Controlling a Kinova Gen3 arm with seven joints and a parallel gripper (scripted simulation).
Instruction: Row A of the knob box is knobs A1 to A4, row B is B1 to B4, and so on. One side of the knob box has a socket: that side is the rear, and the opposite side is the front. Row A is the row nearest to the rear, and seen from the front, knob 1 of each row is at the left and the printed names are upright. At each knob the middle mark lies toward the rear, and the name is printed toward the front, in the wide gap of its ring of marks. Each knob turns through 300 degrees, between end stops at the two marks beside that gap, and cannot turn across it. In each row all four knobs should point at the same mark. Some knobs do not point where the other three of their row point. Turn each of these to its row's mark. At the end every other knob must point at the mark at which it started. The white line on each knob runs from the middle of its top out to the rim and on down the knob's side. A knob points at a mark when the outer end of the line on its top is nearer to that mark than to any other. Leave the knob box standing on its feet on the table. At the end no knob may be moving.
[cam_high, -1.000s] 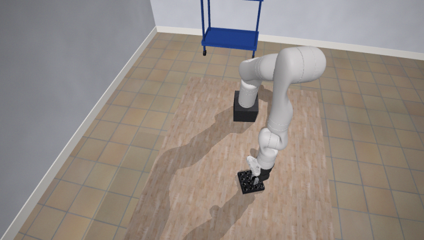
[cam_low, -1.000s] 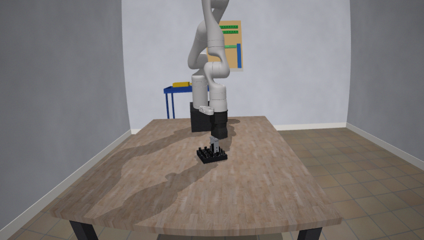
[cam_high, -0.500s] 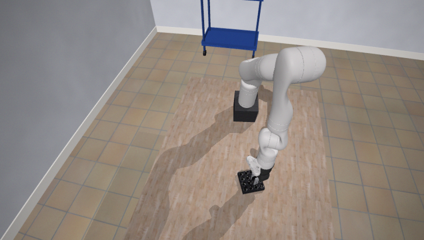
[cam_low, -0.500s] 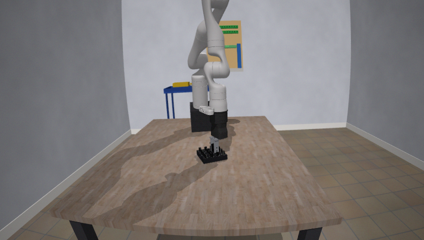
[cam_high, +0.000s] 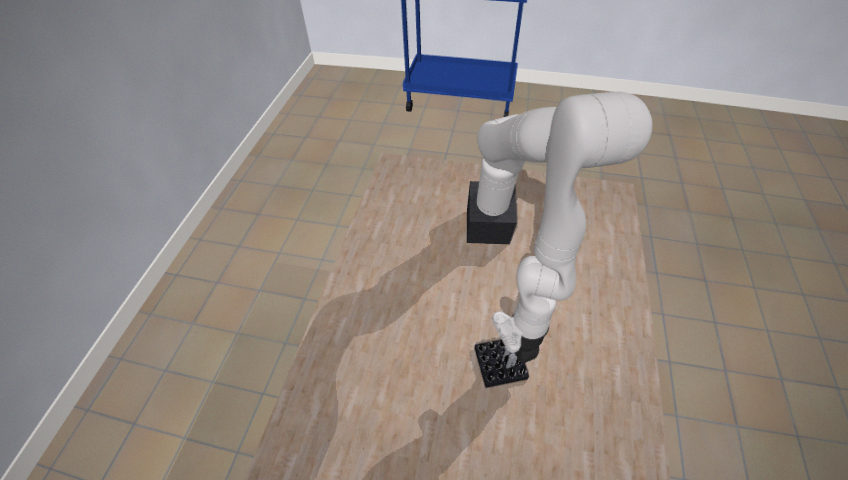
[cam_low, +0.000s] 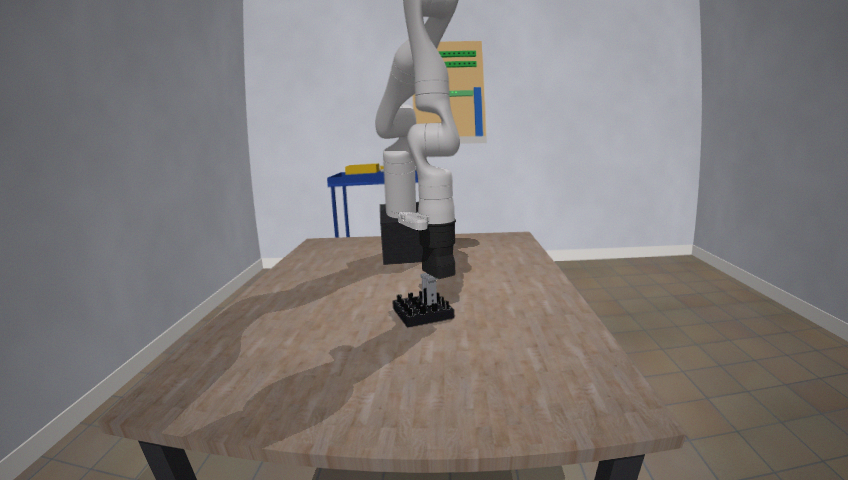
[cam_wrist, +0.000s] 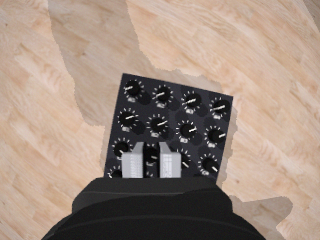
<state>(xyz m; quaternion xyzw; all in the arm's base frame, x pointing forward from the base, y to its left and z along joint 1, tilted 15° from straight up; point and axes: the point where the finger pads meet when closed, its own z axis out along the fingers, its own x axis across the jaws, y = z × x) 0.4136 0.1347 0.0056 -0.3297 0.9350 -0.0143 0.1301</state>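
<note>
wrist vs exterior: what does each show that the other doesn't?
Wrist only: the knob tops with their white pointer lines, and the two grey fingers straddling one knob in the third row of the knob box from the top of the picture.

Exterior only: the arm on its black pedestal, the table edge and legs, the blue cart and the wall board.

Both: the knob box standing flat on the wooden table, with the gripper down among its knobs, shut on the knob.
</note>
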